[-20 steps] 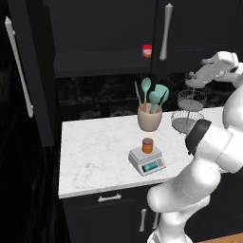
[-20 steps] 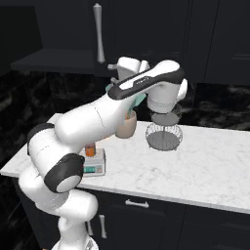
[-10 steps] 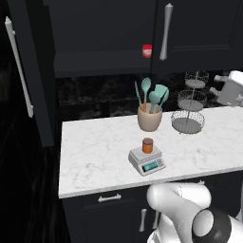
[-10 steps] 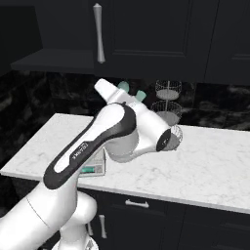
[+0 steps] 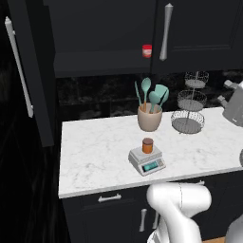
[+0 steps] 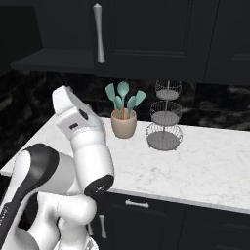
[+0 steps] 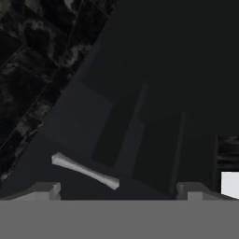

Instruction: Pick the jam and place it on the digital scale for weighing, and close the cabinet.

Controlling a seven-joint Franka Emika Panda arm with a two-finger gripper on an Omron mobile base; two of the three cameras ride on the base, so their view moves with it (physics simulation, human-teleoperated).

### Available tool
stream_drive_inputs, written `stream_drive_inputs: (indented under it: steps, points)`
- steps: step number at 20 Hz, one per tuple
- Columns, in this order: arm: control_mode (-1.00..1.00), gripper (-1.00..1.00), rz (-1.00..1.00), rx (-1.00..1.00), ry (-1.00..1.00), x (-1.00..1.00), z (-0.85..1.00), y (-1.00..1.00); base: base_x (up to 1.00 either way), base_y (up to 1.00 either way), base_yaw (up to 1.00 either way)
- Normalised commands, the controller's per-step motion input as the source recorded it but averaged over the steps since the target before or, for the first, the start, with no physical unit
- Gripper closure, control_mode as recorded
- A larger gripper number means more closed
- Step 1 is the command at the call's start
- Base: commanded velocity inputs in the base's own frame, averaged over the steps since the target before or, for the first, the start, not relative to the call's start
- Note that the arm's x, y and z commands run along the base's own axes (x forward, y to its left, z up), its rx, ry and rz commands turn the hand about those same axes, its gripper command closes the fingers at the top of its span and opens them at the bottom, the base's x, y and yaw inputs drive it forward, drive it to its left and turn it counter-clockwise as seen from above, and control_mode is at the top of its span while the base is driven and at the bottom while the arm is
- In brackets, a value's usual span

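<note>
- jam (image 5: 147,144) sits upright on the digital scale (image 5: 147,161), mid-counter, in front of the utensil crock (image 5: 149,118)
- gripper (image 7: 119,189) jaws wide apart, nothing between them
- cabinet (image 5: 29,71) left door stands swung open, far left of the scale
- hand view faces dark panelled cabinet fronts and a silver bar handle (image 7: 85,171) lying slantwise just ahead
- judgement: door closing remains

Jam (image 5: 147,145) upright on scale (image 5: 147,161); cabinet (image 5: 28,71) open.

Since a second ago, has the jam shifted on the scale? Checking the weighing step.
No. The jam sits on the digital scale as before, just in front of the utensil crock.
</note>
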Motion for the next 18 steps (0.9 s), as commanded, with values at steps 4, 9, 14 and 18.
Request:
stream_drive_inputs:
  steps: [4, 9, 14, 18]
  points:
    - [-1.00, -1.00, 0.15, 0.02, -0.01, -0.91, 0.13, 0.68, 0.00, 0.00, 0.00]
    - [-1.00, -1.00, 0.21, 0.00, 0.08, -0.62, 0.15, 0.81, 0.00, 0.00, 0.00]
    - [-1.00, -1.00, 0.13, 0.00, 0.01, -0.52, 0.01, 0.91, 0.00, 0.00, 0.00]
    - [-1.00, -1.00, 0.00, 0.00, 0.00, -0.13, -0.21, 1.00, 0.00, 0.00, 0.00]
